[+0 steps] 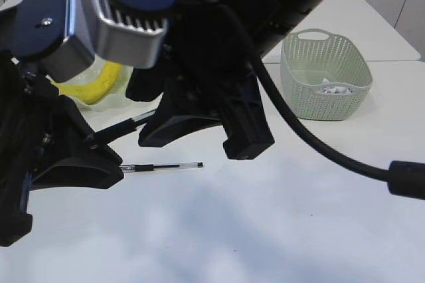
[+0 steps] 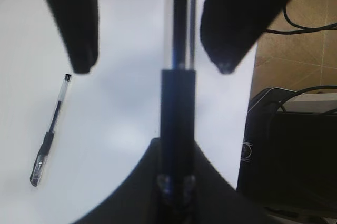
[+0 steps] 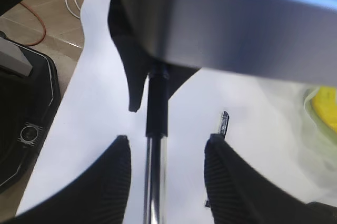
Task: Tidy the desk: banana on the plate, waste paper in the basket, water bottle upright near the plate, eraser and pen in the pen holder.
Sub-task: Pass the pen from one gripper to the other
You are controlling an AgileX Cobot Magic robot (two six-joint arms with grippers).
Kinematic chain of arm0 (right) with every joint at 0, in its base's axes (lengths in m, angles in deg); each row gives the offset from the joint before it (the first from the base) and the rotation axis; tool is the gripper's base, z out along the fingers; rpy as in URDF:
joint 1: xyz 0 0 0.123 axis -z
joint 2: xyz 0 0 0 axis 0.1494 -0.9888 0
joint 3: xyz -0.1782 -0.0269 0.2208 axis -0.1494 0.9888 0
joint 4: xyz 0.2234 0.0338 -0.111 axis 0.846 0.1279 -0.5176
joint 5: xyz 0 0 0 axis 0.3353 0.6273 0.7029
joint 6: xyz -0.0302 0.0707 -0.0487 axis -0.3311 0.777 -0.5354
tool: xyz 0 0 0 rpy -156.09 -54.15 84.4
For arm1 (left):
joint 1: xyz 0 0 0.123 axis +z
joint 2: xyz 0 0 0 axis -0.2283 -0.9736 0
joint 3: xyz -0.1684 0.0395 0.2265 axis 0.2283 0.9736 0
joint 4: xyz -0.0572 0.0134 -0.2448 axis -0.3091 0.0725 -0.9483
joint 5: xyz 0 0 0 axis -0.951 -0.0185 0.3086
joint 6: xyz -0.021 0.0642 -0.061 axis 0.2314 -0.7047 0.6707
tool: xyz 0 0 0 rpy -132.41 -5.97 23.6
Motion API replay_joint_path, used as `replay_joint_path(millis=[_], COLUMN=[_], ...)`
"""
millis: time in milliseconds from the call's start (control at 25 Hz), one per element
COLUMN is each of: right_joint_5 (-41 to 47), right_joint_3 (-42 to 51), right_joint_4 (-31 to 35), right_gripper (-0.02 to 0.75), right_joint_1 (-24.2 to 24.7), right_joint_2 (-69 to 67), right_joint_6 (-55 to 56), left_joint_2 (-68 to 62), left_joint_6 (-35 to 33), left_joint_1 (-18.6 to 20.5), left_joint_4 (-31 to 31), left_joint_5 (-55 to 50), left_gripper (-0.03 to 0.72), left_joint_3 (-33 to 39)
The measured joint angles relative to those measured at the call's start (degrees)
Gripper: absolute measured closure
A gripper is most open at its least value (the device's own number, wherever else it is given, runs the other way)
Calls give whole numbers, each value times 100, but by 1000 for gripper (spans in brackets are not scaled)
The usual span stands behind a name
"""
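Both arms crowd the middle of the scene, close to the exterior camera. A pen [image 1: 163, 166] lies flat on the white tabletop [image 1: 279, 216], clear of everything. A second pen [image 2: 179, 34] runs lengthwise between the two grippers.

Left gripper [image 2: 155, 69]: jaws nearly shut, both tips against the second pen's shaft, which passes between them; clamped. Right gripper [image 3: 166, 153]: jaws parted, the shaft centred in the gap with daylight on either side. The left gripper supports this pen at its dark end.

Other items: banana [image 1: 99, 84] already on the plate [image 1: 99, 103]; crumpled paper [image 1: 330, 88] inside the basket [image 1: 325, 77]. Pen holder, eraser and bottle are not visible.

Step in hand, as we judge it: handing the second pen from one arm to the other, or regrasping it.

To do it well:
- close the receiving jaws squarely across the barrel, not on the tip;
- confirm a firm grip before the other arm lets go;
- withdraw along the pen's axis to avoid levering it;
- mind the tight clearance between the arms.

The loose pen remains afterwards.
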Motion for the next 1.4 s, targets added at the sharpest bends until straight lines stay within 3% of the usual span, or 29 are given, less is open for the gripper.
replay_joint_path(millis=[480, 760, 1400], right_joint_5=[886, 1035, 1044], right_joint_3=[-659, -680, -693], right_joint_4=[-909, -1628, -1744], right_gripper=[395, 395, 395], right_joint_1=[-12, -425, -660], right_joint_2=[-14, -14, -543], right_joint_6=[1377, 1899, 2146], left_joint_2=[0, -43, -396], left_joint_6=[0, 105, 521], left_joint_1=[0, 0, 0], left_joint_4=[0, 0, 180], left_joint_5=[-113, -149, -310], left_gripper=[650, 650, 650], left_joint_3=[-11, -11, -248])
